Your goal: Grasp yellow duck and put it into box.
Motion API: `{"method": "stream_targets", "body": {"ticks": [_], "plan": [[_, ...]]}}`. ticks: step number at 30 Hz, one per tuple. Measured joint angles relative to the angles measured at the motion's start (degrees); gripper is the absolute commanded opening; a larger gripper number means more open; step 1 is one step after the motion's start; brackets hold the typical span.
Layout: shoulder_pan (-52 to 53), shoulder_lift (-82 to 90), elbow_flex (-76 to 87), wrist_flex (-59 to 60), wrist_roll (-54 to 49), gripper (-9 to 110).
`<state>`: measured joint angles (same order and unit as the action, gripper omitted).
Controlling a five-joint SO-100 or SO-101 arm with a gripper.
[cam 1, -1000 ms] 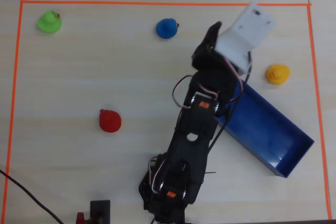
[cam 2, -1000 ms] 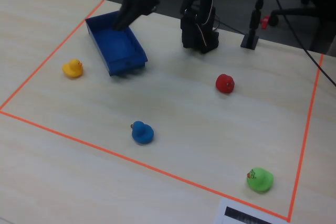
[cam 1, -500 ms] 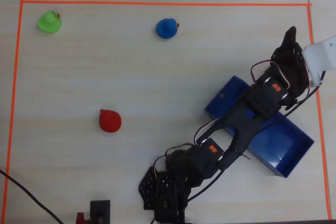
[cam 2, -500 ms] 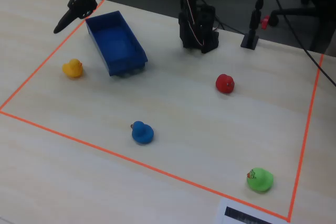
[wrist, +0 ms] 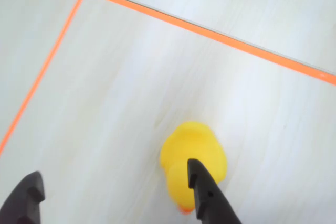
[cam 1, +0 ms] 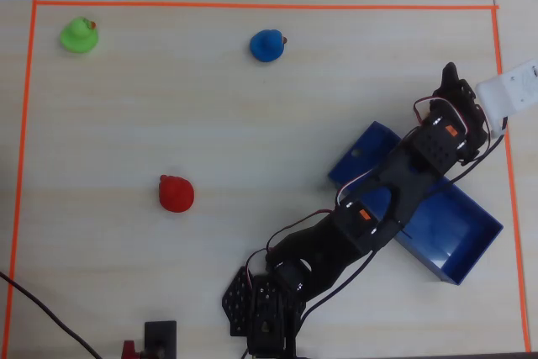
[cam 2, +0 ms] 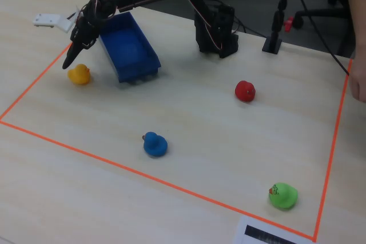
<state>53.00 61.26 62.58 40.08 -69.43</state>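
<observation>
The step in hand looks like the final approach to the grasp. In the wrist view the yellow duck (wrist: 192,162) sits on the pale tabletop (wrist: 157,66) at the lower centre of the frame. The jaws stand wide apart and hold nothing. One dark fingertip (wrist: 202,187) overlaps the duck's lower right side, and the other (wrist: 27,195) is far off at the lower left edge.

So the gripper (wrist: 113,184) is off-centre, and the duck lies at 1 finger rather than in the middle of the gap. In my judgement, closing now would likely nudge the duck sideways or pinch only its edge. The better move is to shift the opening toward the right of that frame until the duck sits midway between the fingers, then lower and close.

In the fixed view the duck (cam 2: 79,75) rests in the upper left. It is just below the dark fingertips and just left of the box (cam 2: 129,47), which is close but not touching. The carry should therefore be short. A rounded rubber body may squirt out, so close slowly and low on the body.

The orange tape line (wrist: 210,32) marks the workspace edge nearby.
</observation>
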Motion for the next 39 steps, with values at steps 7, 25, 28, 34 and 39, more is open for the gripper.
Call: {"method": "stream_targets", "body": {"ticks": [7,25,28,34,39], "plan": [[3.2,-7.2,-6.3,1.8,-2.3,38],[3.9,-9.9,-2.4,3.3,-9.8,37],[3.3,-9.9,-0.1,2.1,-11.4,37],[3.0,-9.9,0.3,1.1,-12.1,19],[1.8,-9.8,0.3,-0.1,-12.1,0]]}}
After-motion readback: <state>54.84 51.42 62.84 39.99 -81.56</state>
